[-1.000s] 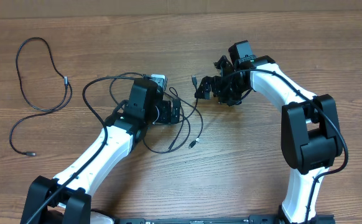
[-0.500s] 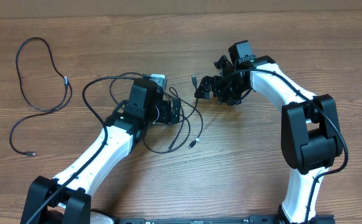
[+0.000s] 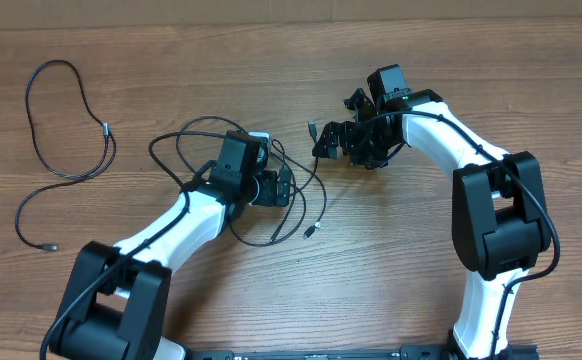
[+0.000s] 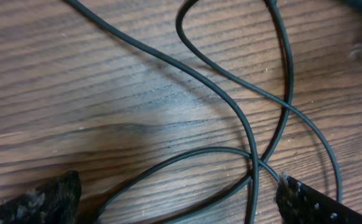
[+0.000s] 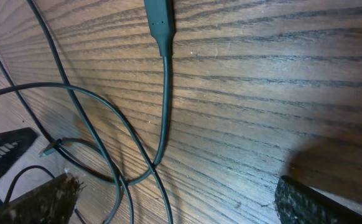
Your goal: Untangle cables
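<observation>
Take the tangle [image 3: 293, 205] of thin black cables [image 3: 203, 123] near the middle of the desk [image 3: 421, 300] as your reference; every position below is given from it. The left hand [image 3: 283, 186] hangs low over the tangle's right-arm side, its fingers [image 4: 44, 199] spread wide and gripping nothing. In the left wrist view several strands run across the wood between those fingers and meet at one crossing [image 4: 253, 167]. The right hand [image 3: 327, 142] stands just beyond the tangle on the far, right-arm side. It is likewise spread wide and empty, with a black plug end [image 5: 159, 18] and its lead lying on the desk ahead of it. A silver-tipped plug [image 3: 311, 231] lies just off the tangle's near side. A separate cable [image 3: 66, 150] lies well apart from the tangle on the left-arm side and appears already free. Expect the cables to be light, limp and smooth: a strand will probably sag, drag its neighbours and slide through a loose grip. Take hold close behind a plug, where the moulded body is thicker and stiffer. Failing that, grip a single strand clear of the crossing, so that you do not pinch two together. Draw a free end out slowly; a hard pull is likely to tighten the loops.
</observation>
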